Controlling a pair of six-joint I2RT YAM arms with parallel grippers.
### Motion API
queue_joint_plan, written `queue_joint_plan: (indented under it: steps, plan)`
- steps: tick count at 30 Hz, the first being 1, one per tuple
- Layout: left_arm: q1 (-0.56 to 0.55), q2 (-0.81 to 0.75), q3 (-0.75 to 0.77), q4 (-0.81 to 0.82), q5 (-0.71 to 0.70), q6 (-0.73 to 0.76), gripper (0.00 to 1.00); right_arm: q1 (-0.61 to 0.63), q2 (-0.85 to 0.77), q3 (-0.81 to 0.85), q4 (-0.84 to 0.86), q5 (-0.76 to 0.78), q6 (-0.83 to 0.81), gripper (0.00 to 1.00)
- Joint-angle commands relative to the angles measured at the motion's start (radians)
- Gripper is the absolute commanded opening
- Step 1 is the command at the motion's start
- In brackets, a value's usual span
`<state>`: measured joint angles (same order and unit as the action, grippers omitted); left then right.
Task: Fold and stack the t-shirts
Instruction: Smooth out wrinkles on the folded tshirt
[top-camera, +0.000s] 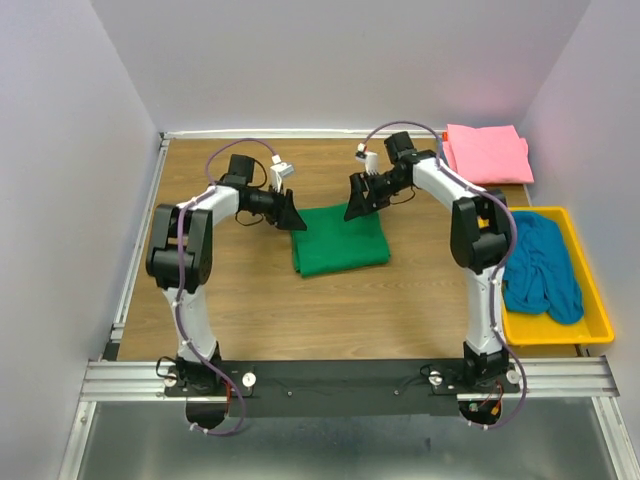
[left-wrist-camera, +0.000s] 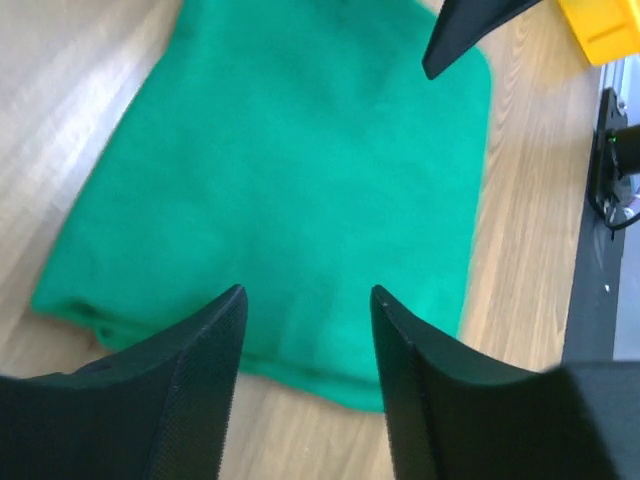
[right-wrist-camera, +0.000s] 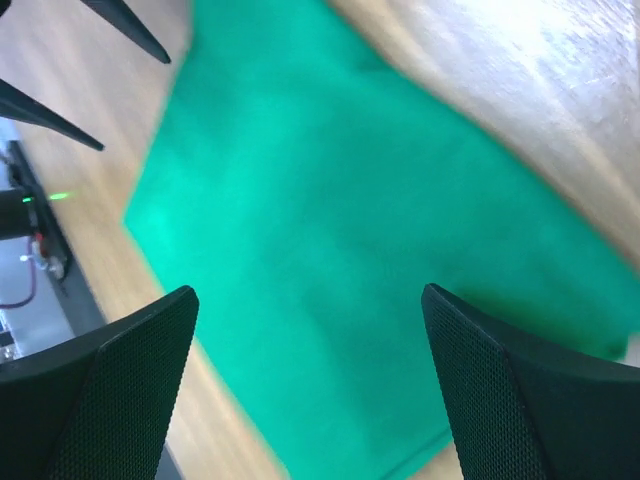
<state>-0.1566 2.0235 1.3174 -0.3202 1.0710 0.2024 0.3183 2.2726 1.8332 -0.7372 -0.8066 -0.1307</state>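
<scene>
A green t-shirt (top-camera: 340, 240) lies folded into a rectangle on the wooden table; it fills the left wrist view (left-wrist-camera: 290, 190) and the right wrist view (right-wrist-camera: 370, 250). A pink t-shirt (top-camera: 487, 152) lies folded at the back right corner. A teal-blue t-shirt (top-camera: 540, 265) lies crumpled in the yellow tray (top-camera: 592, 300). My left gripper (top-camera: 296, 218) is open and empty above the green shirt's back left corner (left-wrist-camera: 308, 300). My right gripper (top-camera: 358, 206) is open and empty above its back right edge (right-wrist-camera: 310, 300).
The yellow tray stands at the right edge of the table. White walls close in the table at the back and both sides. The arm bases sit on a metal rail (top-camera: 340, 380) at the near edge.
</scene>
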Motion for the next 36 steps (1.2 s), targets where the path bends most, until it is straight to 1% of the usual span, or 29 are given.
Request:
queue_joint_plan:
  steps: [1,2,3,4,6,7,8,11,13,14,15,17,18,20,21,24,26,28,30,31,32,34,36]
  plan:
    - [-0.023,-0.186,-0.053,-0.020,-0.011,0.017,0.77,-0.007,-0.183,-0.076,0.028,-0.073,0.020,1.00]
    - [-0.038,-0.216,-0.076,-0.022,-0.008,0.023,0.80,-0.005,-0.212,-0.100,0.030,-0.103,0.035,1.00]
    - [-0.053,-0.271,-0.102,-0.023,0.007,0.026,0.82,-0.007,-0.249,-0.124,0.030,-0.135,0.067,1.00]
    - [-0.069,-0.291,-0.156,-0.016,0.035,0.017,0.88,-0.005,-0.268,-0.168,0.032,-0.194,0.084,1.00]
    - [-0.139,-0.342,-0.210,0.012,0.059,-0.018,0.89,-0.004,-0.291,-0.218,0.033,-0.247,0.126,1.00]
    - [-0.165,-0.356,-0.258,0.059,0.090,-0.067,0.90,0.005,-0.300,-0.239,0.033,-0.287,0.126,1.00]
    - [-0.205,-0.373,-0.285,0.096,0.099,-0.104,0.90,0.010,-0.303,-0.283,0.033,-0.304,0.175,1.00]
    - [-0.244,-0.381,-0.348,0.217,0.095,-0.193,0.90,0.031,-0.283,-0.342,0.047,-0.362,0.203,1.00]
    - [-0.253,-0.330,-0.336,0.224,0.119,-0.199,0.91,0.044,-0.256,-0.406,0.085,-0.381,0.230,1.00]
    - [-0.253,-0.272,-0.330,0.224,0.130,-0.198,0.91,0.047,-0.243,-0.452,0.108,-0.382,0.262,1.00]
    - [-0.251,-0.244,-0.325,0.224,0.133,-0.224,0.91,0.047,-0.230,-0.466,0.126,-0.379,0.270,1.00]
    - [-0.248,-0.186,-0.322,0.218,0.104,-0.218,0.91,0.044,-0.164,-0.469,0.134,-0.352,0.257,1.00]
    - [-0.242,-0.128,-0.323,0.214,0.103,-0.212,0.91,0.038,-0.142,-0.471,0.136,-0.347,0.244,1.00]
    - [-0.212,-0.073,-0.330,0.207,0.095,-0.207,0.91,0.018,-0.108,-0.466,0.137,-0.318,0.227,1.00]
    - [-0.196,-0.021,-0.328,0.198,0.083,-0.207,0.91,0.002,-0.085,-0.468,0.136,-0.298,0.206,1.00]
    - [-0.141,0.064,-0.319,0.146,0.073,-0.146,0.91,-0.019,-0.047,-0.480,0.134,-0.255,0.178,1.00]
    - [-0.103,0.078,-0.307,0.118,0.041,-0.127,0.91,-0.021,-0.042,-0.503,0.137,-0.243,0.166,1.00]
    - [-0.084,0.067,-0.303,0.109,0.035,-0.117,0.91,-0.021,-0.056,-0.512,0.137,-0.244,0.167,1.00]
    - [-0.077,0.018,-0.294,0.069,0.026,-0.068,0.91,-0.021,-0.093,-0.496,0.134,-0.244,0.172,1.00]
    - [-0.078,-0.036,-0.293,0.034,0.024,-0.014,0.91,-0.024,-0.152,-0.470,0.130,-0.241,0.181,1.00]
    - [-0.078,-0.037,-0.297,0.014,0.029,0.012,0.91,-0.024,-0.192,-0.469,0.128,-0.246,0.181,1.00]
    - [-0.081,-0.143,-0.323,-0.022,0.038,0.057,0.91,-0.028,-0.295,-0.454,0.128,-0.258,0.200,1.00]
    - [-0.086,-0.243,-0.331,-0.042,0.046,0.072,0.91,-0.028,-0.347,-0.475,0.130,-0.272,0.221,1.00]
